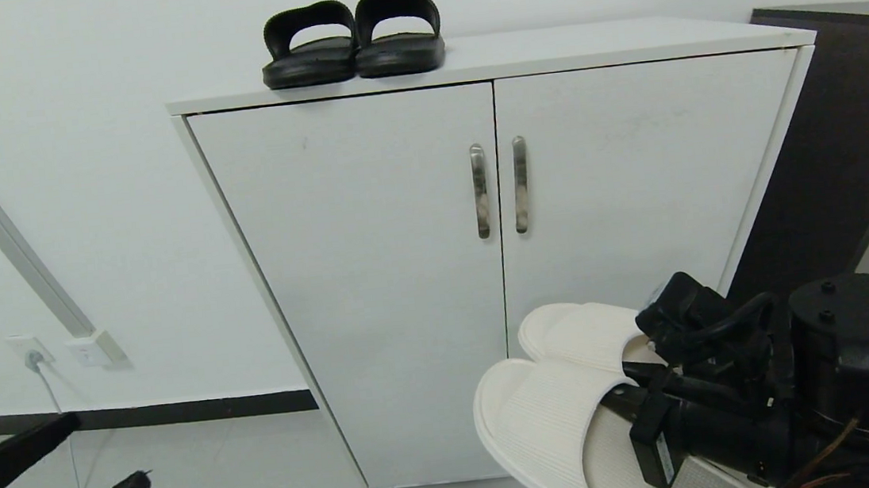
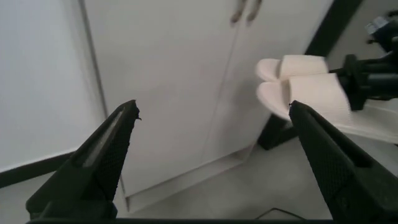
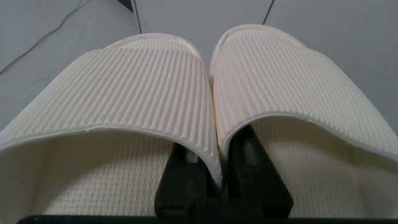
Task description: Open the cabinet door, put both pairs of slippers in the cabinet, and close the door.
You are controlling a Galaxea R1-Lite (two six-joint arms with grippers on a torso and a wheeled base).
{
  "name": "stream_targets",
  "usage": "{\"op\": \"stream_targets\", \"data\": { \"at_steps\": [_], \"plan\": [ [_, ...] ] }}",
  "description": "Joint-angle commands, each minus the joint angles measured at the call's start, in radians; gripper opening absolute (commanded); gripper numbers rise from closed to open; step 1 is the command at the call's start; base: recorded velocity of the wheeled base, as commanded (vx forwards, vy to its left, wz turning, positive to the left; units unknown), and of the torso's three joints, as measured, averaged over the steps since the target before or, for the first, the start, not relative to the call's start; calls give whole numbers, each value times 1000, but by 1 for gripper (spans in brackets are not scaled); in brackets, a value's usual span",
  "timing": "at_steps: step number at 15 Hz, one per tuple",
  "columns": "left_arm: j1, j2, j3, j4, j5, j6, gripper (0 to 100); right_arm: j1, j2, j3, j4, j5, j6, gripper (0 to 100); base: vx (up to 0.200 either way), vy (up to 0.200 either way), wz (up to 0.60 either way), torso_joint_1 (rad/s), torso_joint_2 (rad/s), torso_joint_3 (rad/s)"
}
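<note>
right hand [image 3: 217, 180] clamped on white slippers [image 1: 547, 416] | apparently near closed cabinet doors [image 1: 374, 282] | left hand [image 2: 212, 109] spread apart

cabinet [image 1: 376, 297]: smooth matt white panels | handles [image 1: 480, 190]: glossy metal | black slippers [image 1: 392, 53]: matt, rubbery | white slippers [image 3: 143, 87] in right gripper [image 3: 221, 180]: ribbed straps, pebbled insoles, matt | left gripper [image 2: 211, 112] fingers [image 2: 329, 155]: matt black, dimpled pads

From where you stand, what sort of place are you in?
Likely a home entryway, or a mock-up of one: a white two-door cabinet against a bare wall, black slippers on top, and white slippers in the right pincer.
</note>
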Motion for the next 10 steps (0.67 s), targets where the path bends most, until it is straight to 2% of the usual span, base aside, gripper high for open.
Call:
{"op": "stream_targets", "data": {
  "at_steps": [1, 2, 4, 5, 8, 9, 10],
  "plan": [
    [-158, 222, -146, -5, -1, -8, 100, 3, -3, 2, -1, 0, 0, 0, 0, 0, 0, 0, 0, 0],
    [-213, 274, -192, -22, 1, -30, 100, 4, -4, 4, -1, 0, 0, 0, 0, 0, 0, 0, 0, 0],
    [-303, 369, -275, -89, 2, -122, 100, 6, -4, 7, -1, 0, 0, 0, 0, 0, 0, 0, 0, 0],
    [-342, 424, -299, -124, 2, -137, 100, 6, 2, 7, -1, 0, 0, 0, 0, 0, 0, 0, 0, 0],
    [-437, 565, -359, -238, 25, -139, 100, 10, 7, 12, 1, -1, -2, 0, 0, 0, 0, 0, 0, 0],
    [-451, 584, -378, -244, 31, -140, 100, 10, 7, 12, 1, -1, -2, 0, 0, 0, 0, 0, 0, 0],
    [-486, 637, -445, -244, 38, -157, 100, 10, 8, 12, 3, -1, -2, 0, 0, 0, 0, 0, 0, 0]
  ]
}}
